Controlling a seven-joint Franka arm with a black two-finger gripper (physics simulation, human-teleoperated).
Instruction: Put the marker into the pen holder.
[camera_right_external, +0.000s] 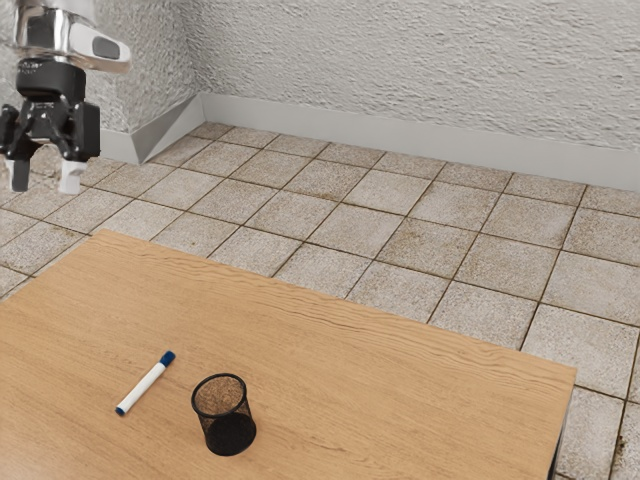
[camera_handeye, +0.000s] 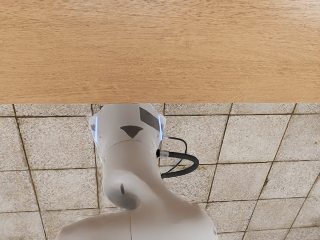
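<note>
"While the pen holder (camera_right_external: 232, 423) stands upright on the wooden table (camera_right_external: 390, 365), what else is around it?"

"The 1 loose thing near it is the marker (camera_right_external: 146, 383). Past the holder, beyond the table's far edge, come the floor tiles (camera_right_external: 355, 222), then a pale baseboard (camera_right_external: 420, 150) and a rough, light wall (camera_right_external: 400, 60)."

"And in the wrist view?"

"Bare wood, more tiles, and the robot's white base (camera_handeye: 130, 160) just past the table edge, with a dark cable (camera_handeye: 196, 161) looping out of its side. How far that is from the pen holder, I cannot tell."

"Does the holder stand in the way of the marker?"

"In the exterior view it's beside the marker, on the side away from the gripper (camera_right_external: 45, 180). The 2 don't touch."

"So where's the marker, exactly?"

"Flat on the wood, on the pen holder's side toward the exterior view's left, white with 2 blue ends. It lies slanted, its blue cap (camera_right_external: 167, 357) toward the far edge."

"And from the gripper?"

"Well apart from it and lower. The gripper hangs in the air, up and toward the exterior view's left from the pen holder, its 2 pale fingertips (camera_right_external: 70, 178) spread wide with clear space between them."
</note>
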